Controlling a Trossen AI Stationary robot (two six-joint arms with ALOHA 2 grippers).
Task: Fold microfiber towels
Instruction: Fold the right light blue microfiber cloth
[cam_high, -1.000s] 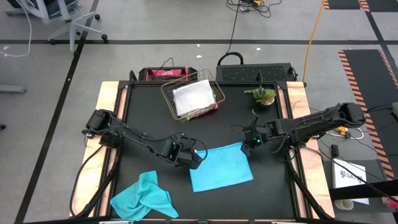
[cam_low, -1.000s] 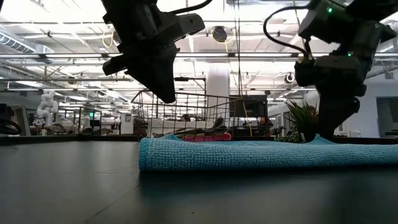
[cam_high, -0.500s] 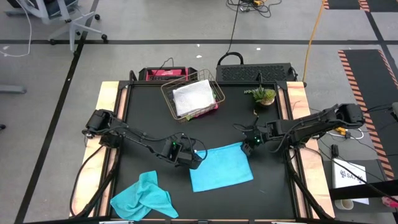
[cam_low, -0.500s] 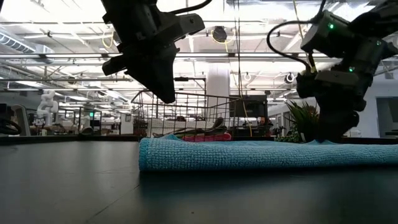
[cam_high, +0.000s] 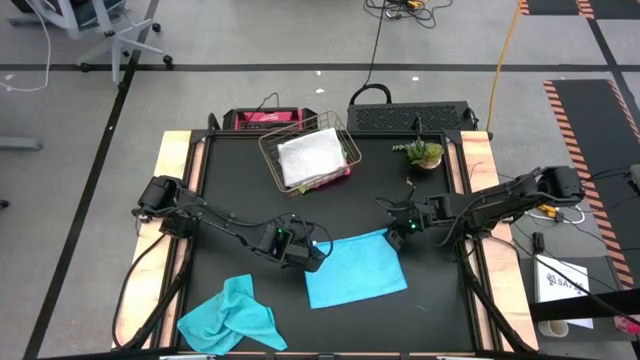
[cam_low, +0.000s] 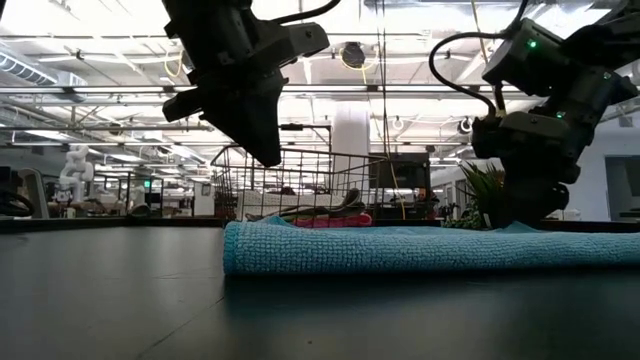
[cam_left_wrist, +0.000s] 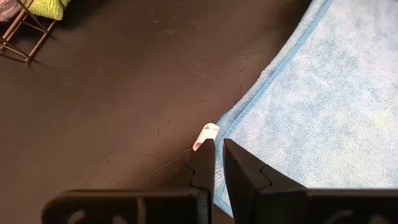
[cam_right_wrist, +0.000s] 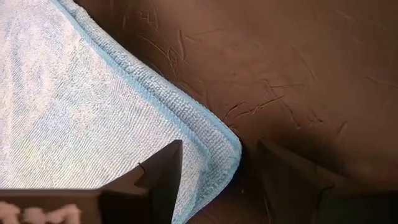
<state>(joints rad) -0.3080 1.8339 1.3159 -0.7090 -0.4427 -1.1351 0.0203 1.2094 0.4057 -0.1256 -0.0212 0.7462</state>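
Towel (cam_high: 356, 268) flat; right gripper (cam_high: 397, 233) straddling corner.

One turquoise towel (cam_high: 355, 268) lies flat mid-table, another (cam_high: 232, 316) crumpled near the front-left corner.

The copper wire basket (cam_high: 308, 155) sits by the black table's (cam_high: 230, 190) far edge, holding a folded light grey towel (cam_high: 308, 156). A flat turquoise towel (cam_high: 356, 268) lies mid-table; a crumpled turquoise towel (cam_high: 232, 316) occupies the near left corner (well apart from it).

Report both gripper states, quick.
Left gripper: shut, holding nothing, above the flat turquoise towel corner.
Right gripper: open, straddling that towel's other corner.
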